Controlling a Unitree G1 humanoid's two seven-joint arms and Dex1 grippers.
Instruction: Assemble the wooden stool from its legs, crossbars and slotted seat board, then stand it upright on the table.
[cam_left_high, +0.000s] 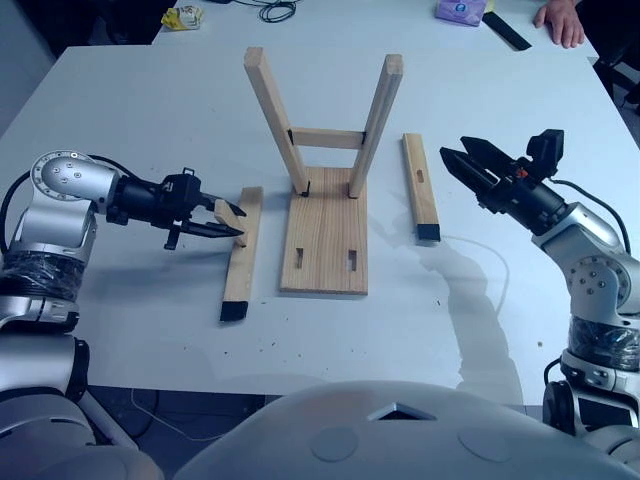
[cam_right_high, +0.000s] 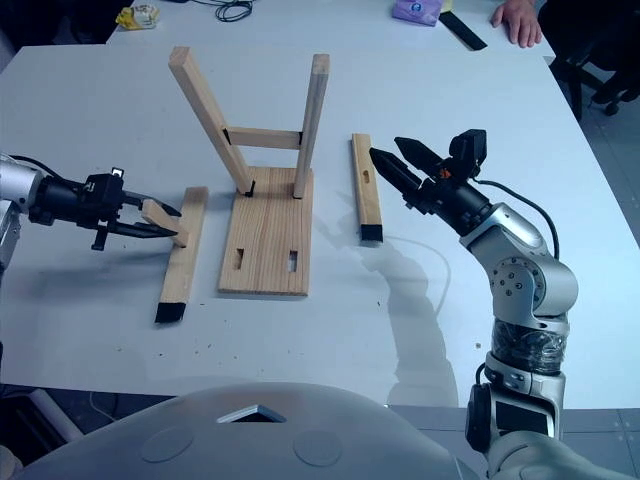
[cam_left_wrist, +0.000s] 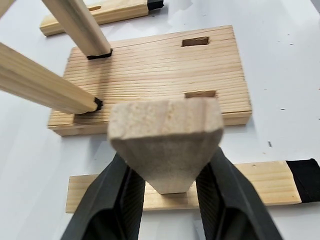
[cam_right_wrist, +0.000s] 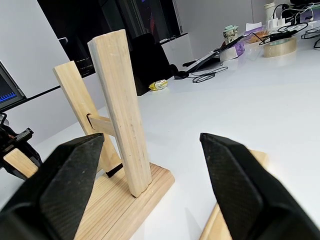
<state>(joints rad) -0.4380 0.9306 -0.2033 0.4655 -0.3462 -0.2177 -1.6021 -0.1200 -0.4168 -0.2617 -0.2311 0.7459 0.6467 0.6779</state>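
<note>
The slotted seat board (cam_left_high: 325, 245) lies flat mid-table. Two legs (cam_left_high: 275, 115) stand upright in its far slots, joined by a crossbar (cam_left_high: 327, 138). The two near slots (cam_left_high: 352, 260) hold nothing. One loose leg (cam_left_high: 240, 260) with a black tip lies left of the board, another loose leg (cam_left_high: 421, 187) lies to its right. My left gripper (cam_left_high: 228, 222) is shut on a short crossbar (cam_left_wrist: 166, 135), its end in the left loose leg's slot. My right gripper (cam_left_high: 465, 165) hangs open above the table, right of the right loose leg, with nothing between its fingers (cam_right_wrist: 70, 185).
At the table's far edge are a person's hand (cam_left_high: 560, 20), a purple pack (cam_left_high: 460, 10), a black strip (cam_left_high: 508, 32) and a yellow item (cam_left_high: 183, 17). The shadow of a thin cable (cam_left_high: 480, 250) lies on the table by my right arm.
</note>
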